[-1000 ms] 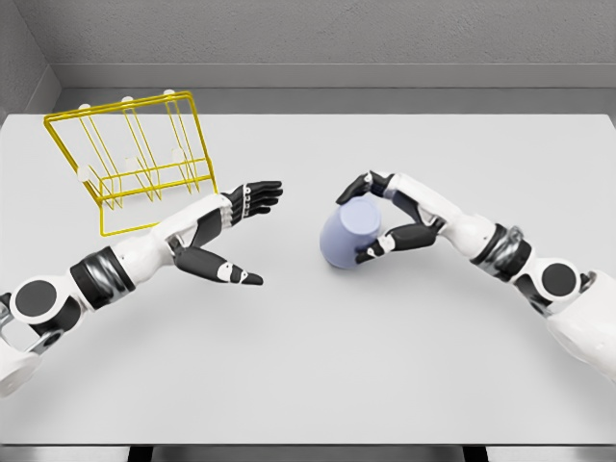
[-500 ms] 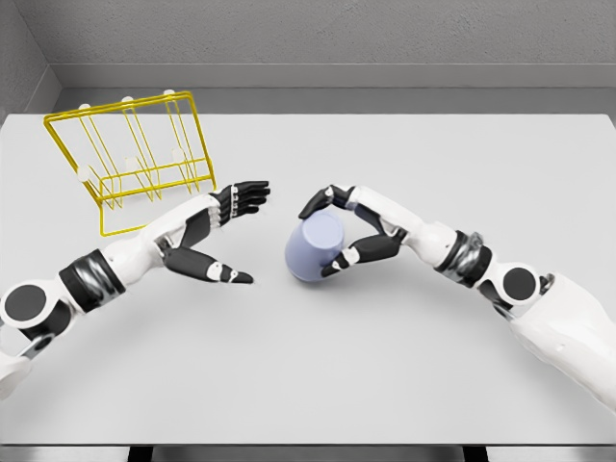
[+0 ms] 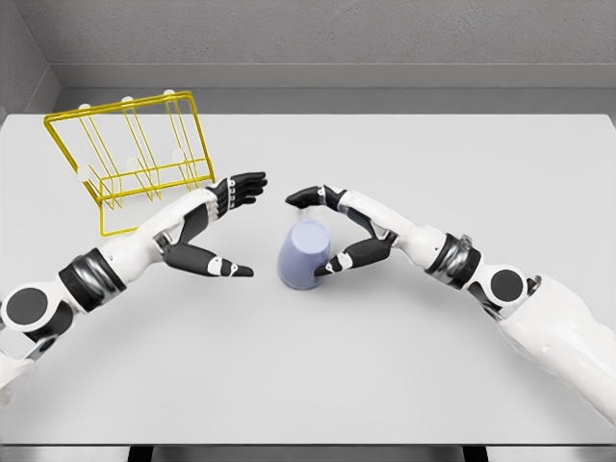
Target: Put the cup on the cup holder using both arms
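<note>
The worktop [image 3: 404, 385] is the biggest thing here: a flat, matte pale-grey slab with grey walls behind it, no texture to speak of.

Next down is the cup holder [image 3: 130, 154], a yellow wire rack at the far left of the worktop. It's thin bent rod all over, with a tilted rectangular frame and upright pegs that look white-tipped. Nothing hangs on it, so the actual goal isn't done.

Both arms are glossy white shells with black joints. The left hand [image 3: 214, 231] sits between the rack and the cup, its fingers spread wide with the thumb dropped low, holding nothing. It looks like it's waiting to receive.

The right hand [image 3: 337, 231] is right at the cup [image 3: 303, 253]. Its fingers are opened out behind the cup, clear of it, and its thumb is at the cup's right side. I'd call that letting go rather than a tight clamp, and the cup is standing on the worktop.

The cup itself is a small, smooth, pale lavender cylinder, roughly upright, near the middle of the worktop and well apart from the rack.

My read on progress is that it's early-middle. The cup has been set down near the left hand, but the handover and the hanging on a peg are both still to come.
</note>
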{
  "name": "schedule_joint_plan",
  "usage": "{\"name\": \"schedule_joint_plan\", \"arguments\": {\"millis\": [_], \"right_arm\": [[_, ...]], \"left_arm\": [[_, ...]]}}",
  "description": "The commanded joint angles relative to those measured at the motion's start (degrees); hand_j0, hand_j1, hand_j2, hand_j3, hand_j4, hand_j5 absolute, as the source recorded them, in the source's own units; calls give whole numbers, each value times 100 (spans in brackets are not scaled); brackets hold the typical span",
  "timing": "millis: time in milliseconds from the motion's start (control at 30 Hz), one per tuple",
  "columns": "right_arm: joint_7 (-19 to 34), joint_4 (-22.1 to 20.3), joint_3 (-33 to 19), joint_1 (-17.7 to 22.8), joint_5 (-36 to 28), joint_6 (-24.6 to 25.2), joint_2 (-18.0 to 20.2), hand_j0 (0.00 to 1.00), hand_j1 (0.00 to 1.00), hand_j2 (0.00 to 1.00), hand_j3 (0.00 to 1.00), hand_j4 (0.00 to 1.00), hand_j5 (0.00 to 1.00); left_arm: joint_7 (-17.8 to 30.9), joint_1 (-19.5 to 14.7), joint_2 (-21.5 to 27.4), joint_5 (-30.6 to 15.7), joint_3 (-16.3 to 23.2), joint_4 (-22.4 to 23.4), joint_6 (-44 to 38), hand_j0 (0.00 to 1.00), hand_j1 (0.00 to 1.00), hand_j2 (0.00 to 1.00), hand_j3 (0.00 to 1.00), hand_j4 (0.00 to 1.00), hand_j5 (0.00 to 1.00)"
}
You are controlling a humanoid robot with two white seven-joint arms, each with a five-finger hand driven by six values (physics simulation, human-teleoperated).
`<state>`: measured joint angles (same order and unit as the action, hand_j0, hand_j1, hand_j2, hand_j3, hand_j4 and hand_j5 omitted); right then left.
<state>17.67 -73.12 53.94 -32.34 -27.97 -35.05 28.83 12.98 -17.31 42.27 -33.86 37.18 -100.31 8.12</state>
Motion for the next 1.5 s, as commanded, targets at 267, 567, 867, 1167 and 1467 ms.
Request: {"name": "schedule_joint_plan", "arguments": {"millis": [267,567,867,1167,1467], "right_arm": [[-18,-35,-85,-123,-25,5,193,100,100,100,100,100,100],[26,-35,-726,-237,520,5,1599,100,100,100,100,100,100],[1733,97,-2133,-589,2049,5,1740,100,100,100,100,100,100],[1733,149,-2713,-606,2744,5,1661,100,100,100,100,100,100],[1733,264,-2652,-589,2849,5,1749,100,100,100,100,100,100]], "left_arm": [[-33,97,-166,20,-264,187,-12,100,100,100,100,100,100],[-6,255,-447,362,-212,161,6,100,100,100,100,100,100],[-42,369,-615,468,-264,275,-82,100,100,100,100,100,100],[-42,527,-746,477,-352,495,506,100,100,100,100,100,100],[-41,598,-1063,705,-282,644,507,100,100,100,100,100,100]]}}
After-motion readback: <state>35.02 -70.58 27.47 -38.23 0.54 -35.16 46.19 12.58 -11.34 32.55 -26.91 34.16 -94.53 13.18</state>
